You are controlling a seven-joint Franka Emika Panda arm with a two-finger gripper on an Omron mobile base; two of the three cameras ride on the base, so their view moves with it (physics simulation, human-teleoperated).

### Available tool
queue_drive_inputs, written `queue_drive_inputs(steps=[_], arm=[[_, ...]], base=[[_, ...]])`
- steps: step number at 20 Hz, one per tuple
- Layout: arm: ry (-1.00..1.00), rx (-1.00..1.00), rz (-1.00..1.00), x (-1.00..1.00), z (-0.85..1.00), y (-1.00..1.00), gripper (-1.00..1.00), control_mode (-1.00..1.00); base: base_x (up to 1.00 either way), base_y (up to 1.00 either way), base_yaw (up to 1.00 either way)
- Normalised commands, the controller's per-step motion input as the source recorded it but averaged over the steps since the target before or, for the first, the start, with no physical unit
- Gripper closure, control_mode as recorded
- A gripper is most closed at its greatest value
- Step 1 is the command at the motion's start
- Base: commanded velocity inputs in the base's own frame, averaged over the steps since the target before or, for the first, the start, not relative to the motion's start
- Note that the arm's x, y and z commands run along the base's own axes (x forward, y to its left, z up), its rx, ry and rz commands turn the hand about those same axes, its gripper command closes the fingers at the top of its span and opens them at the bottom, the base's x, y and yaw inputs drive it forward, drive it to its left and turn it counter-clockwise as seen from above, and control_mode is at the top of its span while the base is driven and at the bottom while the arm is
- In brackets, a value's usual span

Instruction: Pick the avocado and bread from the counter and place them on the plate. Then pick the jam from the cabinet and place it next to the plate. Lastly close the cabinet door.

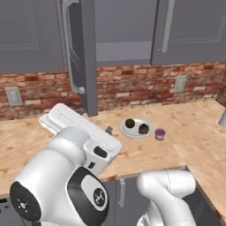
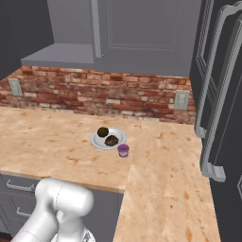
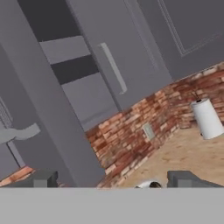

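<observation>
Beige counter (image 1: 185, 128) bears the plate (image 1: 135, 131); cabinet door (image 1: 84, 53) stands ajar, long axis vertical; tool (image 3: 112, 180) wide, empty.

We see our white arm (image 1: 79, 145) folded low at the left, forearm angled up and forward. Our gripper (image 3: 114, 180) points forward, tilted, its jaws spread wide with nothing between them, as far as we can tell.
</observation>
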Motion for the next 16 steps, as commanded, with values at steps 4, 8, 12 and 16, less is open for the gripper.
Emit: queue_drive_inputs(steps=[4, 8, 12, 16], arm=[[0.0, -0.11, -0.08, 0.39, -0.14, 0.24, -1.0, -1.0], [0.0, -0.13, -0.08, 0.32, -0.18, 0.33, -1.0, -1.0], [0.0, -0.12, -0.08, 0.33, -0.11, 0.32, -1.0, -1.0], [0.0, -0.07, -0.06, 0.42, 0.0, 0.16, -1.0, -1.0]], base=[[0.0, 0.0, 0.0], [0.0, 0.0, 0.0], [0.0, 0.0, 0.0], [0.0, 0.0, 0.0]])
